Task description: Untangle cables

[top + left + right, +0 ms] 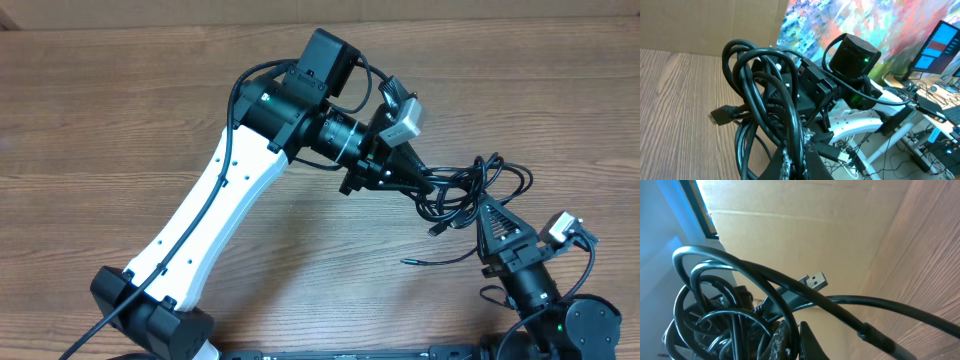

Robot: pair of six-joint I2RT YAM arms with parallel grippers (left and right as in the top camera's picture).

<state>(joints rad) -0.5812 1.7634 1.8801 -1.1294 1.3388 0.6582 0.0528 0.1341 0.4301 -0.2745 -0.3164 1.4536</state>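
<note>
Out at three o'clock above the table (120, 120), the cables (470, 185) are held bunched between both pincers, long axis running nine to three. The left gripper (418, 178) is clamped on them from nine o'clock, the right gripper (490, 208) pinched shut on strands from six o'clock.

Wooden table (100, 120); cardboard backdrop (805, 235); colourful poster (900, 25); lit monitor (940, 45).

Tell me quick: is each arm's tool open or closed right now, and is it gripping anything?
The left tool: closed, gripping the bunch of black cables.
The right tool: closed, gripping the same cables.
</note>
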